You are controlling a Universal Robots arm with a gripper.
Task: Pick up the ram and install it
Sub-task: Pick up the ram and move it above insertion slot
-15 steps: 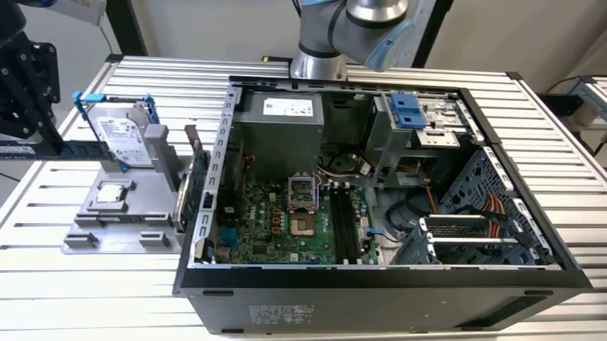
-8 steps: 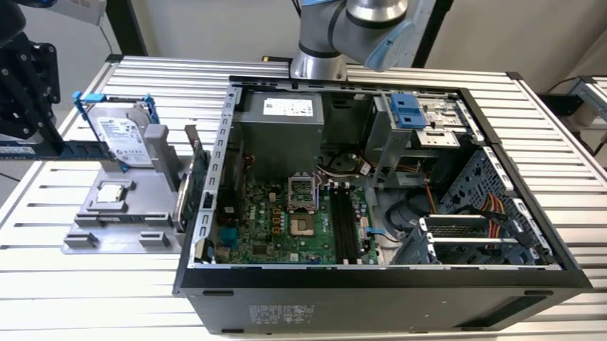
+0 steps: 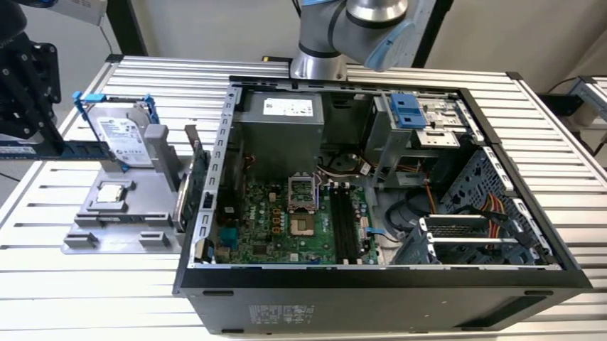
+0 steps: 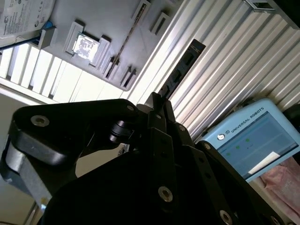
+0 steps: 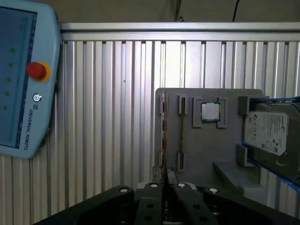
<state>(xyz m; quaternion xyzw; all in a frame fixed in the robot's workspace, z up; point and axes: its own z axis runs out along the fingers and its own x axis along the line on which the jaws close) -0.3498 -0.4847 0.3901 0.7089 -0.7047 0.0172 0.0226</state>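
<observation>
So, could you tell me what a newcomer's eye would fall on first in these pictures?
The open black computer case with its green motherboard dominates the middle of the exterior view. In the second wrist view, the black pincer grips the long dark ram stick over the ribbed aluminium table.

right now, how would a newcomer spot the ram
Start at the open computer case, then go to the grey fixture on the exterior view's left. Further left the gripper clamps the ram: a thin dark-blue stick, unlike the silver, blue-framed hard drive nearby.
</observation>
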